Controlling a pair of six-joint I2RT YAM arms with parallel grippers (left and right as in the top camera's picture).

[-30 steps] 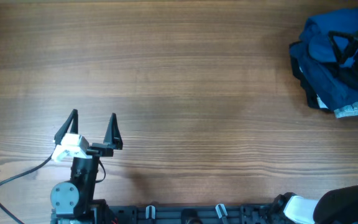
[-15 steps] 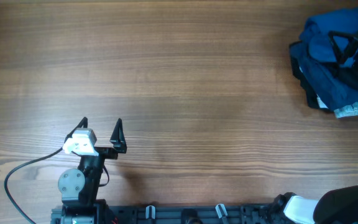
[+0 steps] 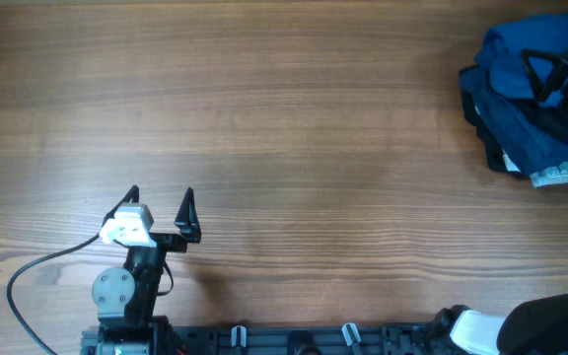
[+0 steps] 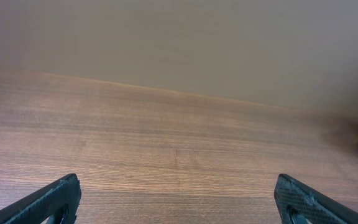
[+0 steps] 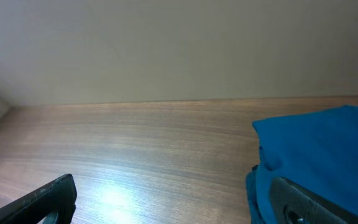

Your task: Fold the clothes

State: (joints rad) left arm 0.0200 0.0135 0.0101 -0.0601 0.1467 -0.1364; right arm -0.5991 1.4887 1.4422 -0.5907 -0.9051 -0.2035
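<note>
The clothes, a crumpled medium-blue shirt (image 3: pixel 509 71), lie in a pile at the table's far right. The shirt also fills the right side of the right wrist view (image 5: pixel 328 149). My right gripper (image 3: pixel 558 84) is over that pile. In the right wrist view (image 5: pixel 173 196) it is open, with its right finger well above the blue fabric and nothing between the jaws. My left gripper (image 3: pixel 161 197) is open and empty near the front left, far from the shirt. Its wrist view (image 4: pixel 177 190) shows only bare wood between the fingers.
A dark navy garment (image 3: pixel 535 148) lies under the shirt in the same pile, with a pale grey-blue piece (image 3: pixel 565 175) at its front edge. The wooden table (image 3: pixel 294 128) spans the whole view. A black cable (image 3: pixel 28 281) trails from the left arm.
My left gripper has drawn back a little toward the front edge and shifted right, then stayed still. The right gripper and the pile have not moved.
</note>
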